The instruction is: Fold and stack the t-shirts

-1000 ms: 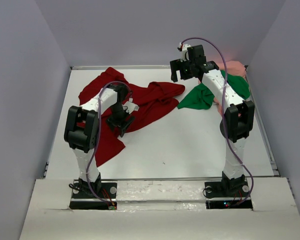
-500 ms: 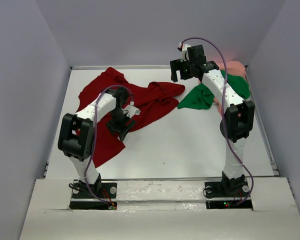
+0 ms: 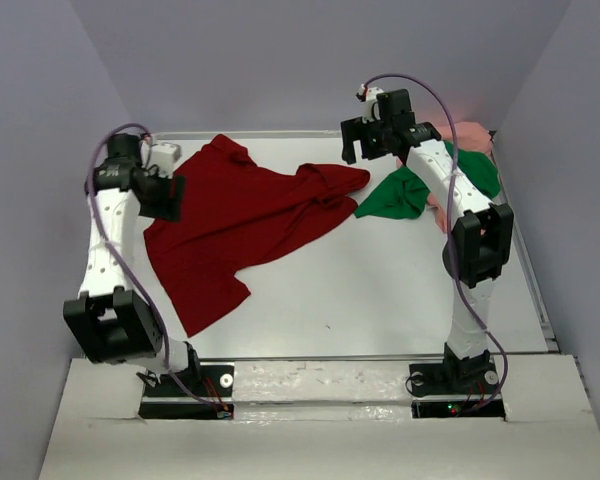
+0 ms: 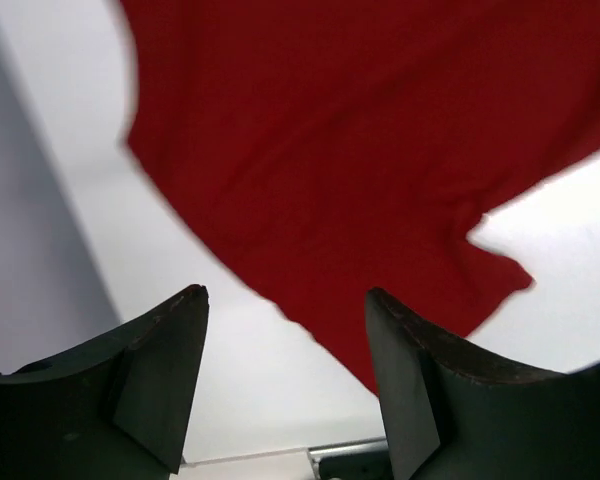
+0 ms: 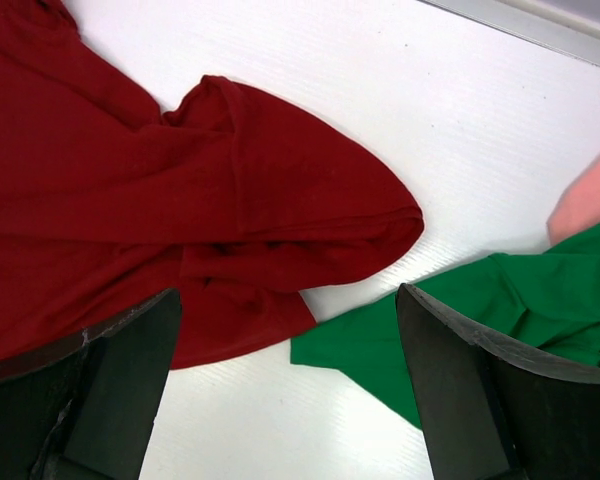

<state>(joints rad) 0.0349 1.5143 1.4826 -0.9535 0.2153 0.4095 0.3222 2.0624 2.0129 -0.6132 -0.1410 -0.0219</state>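
Red shirt (image 3: 240,215) lies spread on the table (image 3: 380,290), its bunched sleeve near the green shirt (image 3: 400,195). The right arm partly hides the pink shirt (image 3: 470,132). Left gripper (image 4: 285,300) and right gripper (image 5: 288,300) hang open, empty.

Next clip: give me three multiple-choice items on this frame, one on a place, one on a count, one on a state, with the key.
1. Where does the green shirt lie?
A. at the far right, beside the pink shirt
B. in the near left corner
C. in the near right corner

2. How many shirts show?
A. two
B. three
C. four

3. The left jaws are:
A. shut on cloth
B. open and empty
C. shut and empty

Key:
1 A, the top view shows it next to the pink one at the far right.
2 B, the red shirt, the green and the pink.
3 B, the left wrist view shows a wide gap with nothing in it.
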